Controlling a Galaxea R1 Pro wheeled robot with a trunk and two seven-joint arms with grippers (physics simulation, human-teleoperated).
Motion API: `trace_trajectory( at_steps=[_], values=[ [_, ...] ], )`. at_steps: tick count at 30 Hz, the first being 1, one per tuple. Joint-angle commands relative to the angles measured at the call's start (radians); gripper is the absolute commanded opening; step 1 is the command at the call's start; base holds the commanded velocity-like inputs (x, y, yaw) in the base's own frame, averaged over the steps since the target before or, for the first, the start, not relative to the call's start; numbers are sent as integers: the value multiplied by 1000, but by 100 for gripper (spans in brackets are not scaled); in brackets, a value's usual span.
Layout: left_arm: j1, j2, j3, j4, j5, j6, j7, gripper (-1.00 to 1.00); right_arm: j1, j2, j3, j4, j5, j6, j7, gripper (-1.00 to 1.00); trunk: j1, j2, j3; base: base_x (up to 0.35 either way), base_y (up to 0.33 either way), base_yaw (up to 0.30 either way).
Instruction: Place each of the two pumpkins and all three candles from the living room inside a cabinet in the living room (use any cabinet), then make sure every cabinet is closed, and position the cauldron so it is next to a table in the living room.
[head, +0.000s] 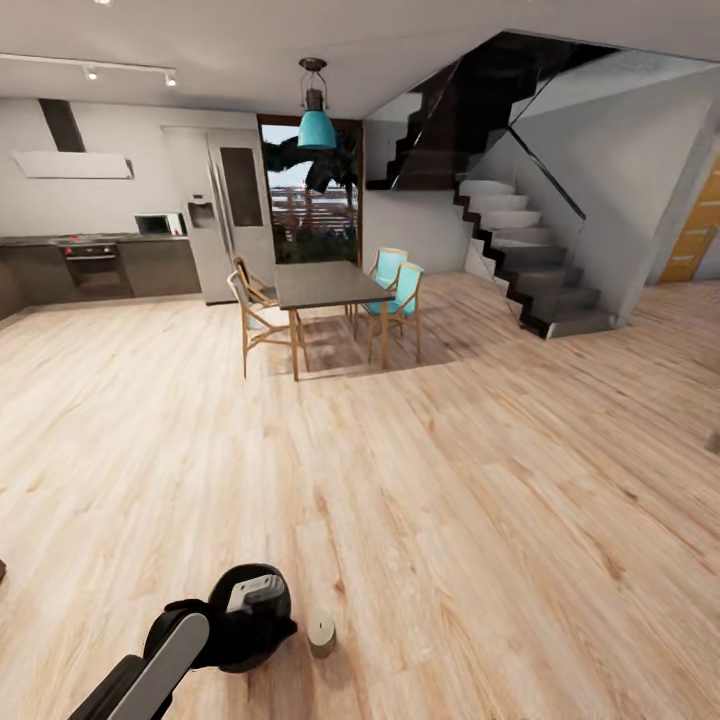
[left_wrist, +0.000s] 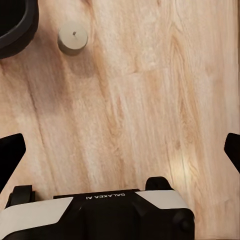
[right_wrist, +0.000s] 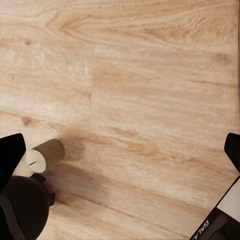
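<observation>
Although the head view takes in a wide open room, only one candle is seen there, standing upright on the wooden floor just beside the left arm's wrist, near the lower edge. A dining table with chairs stands well apart, by the kitchen and the staircase. No dark TV console is seen, so the candle would have to be carried some way; a loose hold could let it drop and roll.

From the left wrist view, the left end effector is seen released, its two dark fingertips spread wide over bare floor. The candle lies ahead and off to one side of the line between them, beside a black rounded body that may be the cauldron or part of the robot; it cannot be told which. A straight descent from here would be judged to miss the candle or knock it over with one finger.

From the right wrist view, the right end effector is likewise released, fingertips wide apart. The candle sits near one fingertip, beside the left wrist. With both arms so near one small thing, a collision between them is the main risk.
</observation>
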Motion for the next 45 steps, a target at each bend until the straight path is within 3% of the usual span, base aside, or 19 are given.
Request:
trace_trajectory(
  at_steps=[1, 24, 45],
  values=[
    [-1, 1, -2, -1, 10, 0, 11, 100, -1, -1, 8, 1, -10, 1, 3, 100, 0, -1, -1, 121, -1, -277],
    [-1, 4, 0, 0, 10, 0, 10, 100, -1, -1, 8, -5, -10, 1, 3, 100, 0, -1, -15, 178, -122, -249],
    [-1, 5, 0, 3, 10, 0, 10, 100, -1, 1, 8, -11, -7, 1, 3, 100, 0, -1, -28, 263, -50, 50]
  ],
)
